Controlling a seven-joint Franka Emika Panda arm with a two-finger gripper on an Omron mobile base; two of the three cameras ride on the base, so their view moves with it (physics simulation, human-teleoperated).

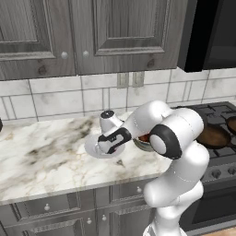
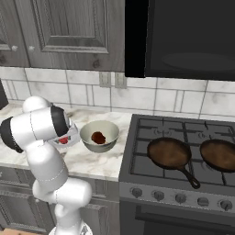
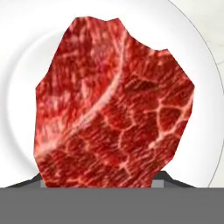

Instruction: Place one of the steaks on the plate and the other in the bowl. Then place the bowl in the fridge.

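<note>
You are looking at the bright red steak close up in the hand view, lying over the middle of the white plate, whose rim curves round it on the upper right. Whether the meat is already resting on the plate or hanging just above it, you cannot tell; the finger tips are hiding behind its lower edge, so you cannot tell how wide the end effector is standing or whether it is gripping the steak.

In the hand view the steak's long axis is running from its broad lower end up to a narrower, notched top, with a pale seam of fat curving diagonally from lower left to upper right.

To do this step well, you are probably wanting the steak settled flat and central before letting go, then a straight lift so nothing drags.

In the left base view the plate is sitting on the marble tabletop under the hand. Just beside it the bowl is holding the darker steak, near the stove.
</note>
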